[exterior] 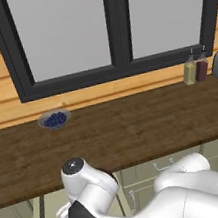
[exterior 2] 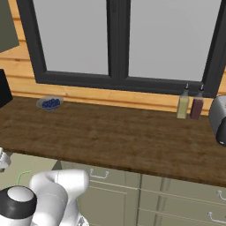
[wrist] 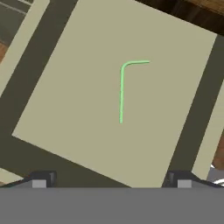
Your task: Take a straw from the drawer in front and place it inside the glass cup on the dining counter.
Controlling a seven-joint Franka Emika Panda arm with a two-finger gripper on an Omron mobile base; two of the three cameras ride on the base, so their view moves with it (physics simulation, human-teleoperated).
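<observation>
Above the pulled-out pale olive-green drawer (wrist: 65, 109), the two-finger gripper (wrist: 111, 177) hangs with jaws wide and empty, apparently lining up on the thin, bent green straw (wrist: 121, 92) lying loose on the drawer floor.

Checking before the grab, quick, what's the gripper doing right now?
Gripper: open, holding nothing, fingers spread wide above the green straw in the drawer.

Even flat rendered light, no glare, faint shadows, soft low-resolution blur.
</observation>
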